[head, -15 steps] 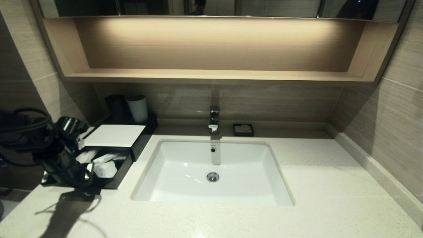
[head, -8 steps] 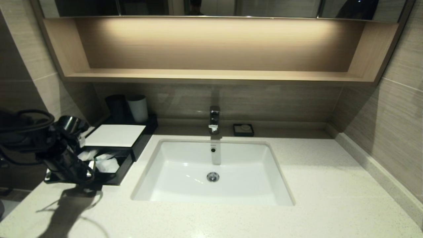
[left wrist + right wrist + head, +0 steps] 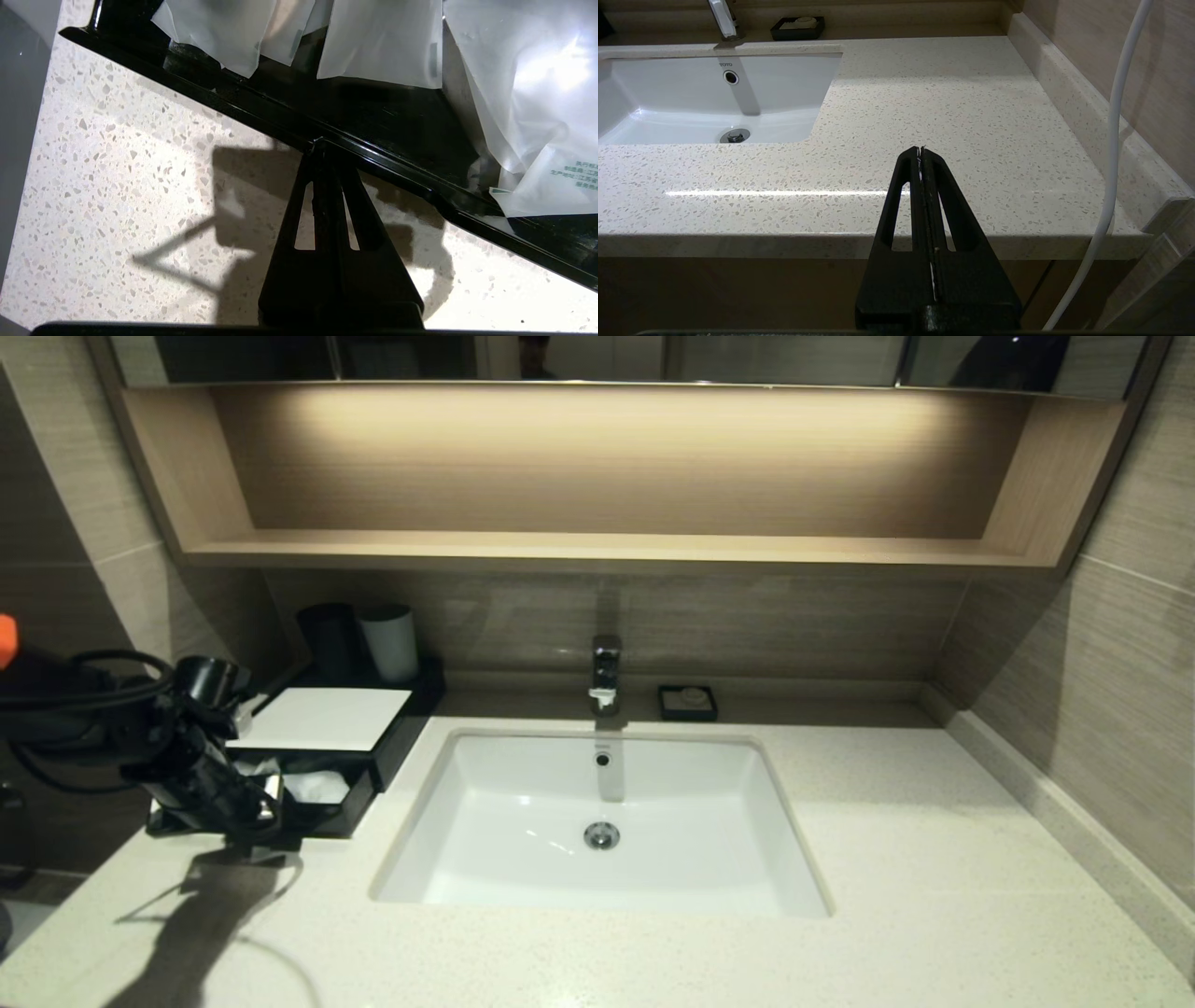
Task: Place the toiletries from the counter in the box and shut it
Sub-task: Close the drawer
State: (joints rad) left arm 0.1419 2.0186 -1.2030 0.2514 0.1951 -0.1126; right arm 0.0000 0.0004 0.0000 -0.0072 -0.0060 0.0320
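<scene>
**Fixtures and fittings around the vanity**

A white rectangular sink point(image 3: 597, 821) sits at the centre, its round metal drain point(image 3: 601, 835) in the basin floor. At 12 o'clock from the drain stands a chrome faucet point(image 3: 606, 674). Just at 3 o'clock of the faucet lies a small black soap dish point(image 3: 688, 702) with a pale bar in it. At 9 o'clock of the faucet, well apart, two cups stand side by side: a black cup point(image 3: 328, 637) and a white cup point(image 3: 389, 641). A tan wooden wall shelf point(image 3: 597, 549) runs across at 12 o'clock, lit from above. A white cable point(image 3: 1111, 140) hangs in the right wrist view.
</scene>
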